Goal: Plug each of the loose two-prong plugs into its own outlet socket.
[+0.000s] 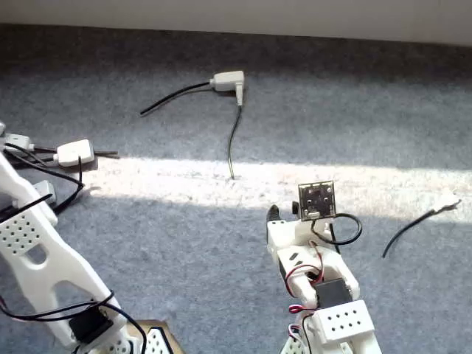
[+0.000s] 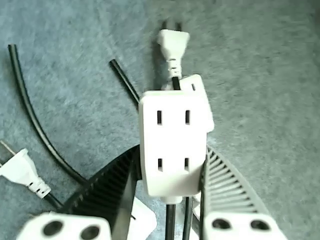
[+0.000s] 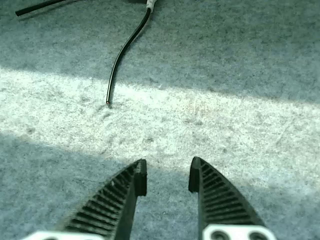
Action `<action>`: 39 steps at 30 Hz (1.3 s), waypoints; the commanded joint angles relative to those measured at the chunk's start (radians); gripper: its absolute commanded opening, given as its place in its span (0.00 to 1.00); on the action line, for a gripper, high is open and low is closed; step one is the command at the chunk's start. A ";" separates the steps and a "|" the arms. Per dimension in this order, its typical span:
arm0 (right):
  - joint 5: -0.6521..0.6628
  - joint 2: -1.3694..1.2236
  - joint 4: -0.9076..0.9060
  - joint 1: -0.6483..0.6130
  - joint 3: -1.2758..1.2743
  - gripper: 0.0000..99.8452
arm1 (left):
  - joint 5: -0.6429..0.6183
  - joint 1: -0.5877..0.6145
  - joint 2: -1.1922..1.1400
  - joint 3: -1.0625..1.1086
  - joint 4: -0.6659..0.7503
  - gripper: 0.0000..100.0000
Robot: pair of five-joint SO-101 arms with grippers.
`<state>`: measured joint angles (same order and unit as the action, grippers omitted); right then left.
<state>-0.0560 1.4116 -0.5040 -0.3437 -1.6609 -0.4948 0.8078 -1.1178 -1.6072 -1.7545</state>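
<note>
The left pincer (image 2: pixel 171 151) is gripping a white socket block (image 2: pixel 172 100) between its ribbed black fingers (image 2: pixel 112 185). The block's two pairs of slots are facing straight up at the wrist camera. Just past the block a white plug (image 2: pixel 173 44) is lying on the grey bench (image 2: pixel 270 75), prongs pointing away and its black cord running back behind the block. A second plug (image 2: pixel 19 170) is lying off to one side, near a curving black cord (image 2: pixel 35 125).

In the high view the gripped block is out of sight beyond the left edge, with the left gripper. Further back a second socket block (image 1: pixel 227 80) is lying on the bench with a third plug (image 1: pixel 240 93) touching its right end. I cannot tell whether that plug is seated.

The right pincer (image 3: pixel 168 172) is hovering low over the sunlit strip, its tips a narrow gap apart and holding nothing. Far to the right a loose plug (image 1: pixel 446 200) is lying in that same strip, well apart from both blocks.
</note>
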 commanded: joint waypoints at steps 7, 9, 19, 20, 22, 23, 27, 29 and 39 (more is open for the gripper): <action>0.015 0.005 0.027 -0.004 -0.012 0.15 | 0.256 -0.265 0.352 -0.042 -0.018 0.01; 0.015 0.005 0.027 -0.004 -0.012 0.15 | 0.308 -0.338 0.410 -0.042 -0.020 0.01; 0.015 0.005 0.058 0.010 -0.024 0.15 | 0.393 -0.746 0.745 0.401 -0.020 0.01; 0.014 0.005 0.065 0.022 -0.028 0.15 | 0.393 -0.789 0.794 0.509 -0.018 0.01; 0.009 0.005 0.085 0.045 -0.035 0.15 | 0.394 -0.871 0.878 0.719 -0.015 0.01; 0.008 0.005 0.087 0.058 -0.035 0.15 | 0.396 -0.909 0.915 0.817 -0.014 0.01; 0.006 0.005 0.085 0.099 -0.028 0.15 | 0.396 -1.024 0.990 1.106 0.037 0.01; -0.026 0.005 0.085 0.119 -0.028 0.15 | 0.397 -1.061 1.012 1.188 0.094 0.01; -0.178 0.005 0.113 0.294 -0.031 0.15 | 0.559 -1.254 1.029 1.593 0.433 0.01</action>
<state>-0.2033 1.4116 -0.4319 -0.0875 -1.6671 -0.0130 -0.3644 -0.1435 -0.1603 -1.4830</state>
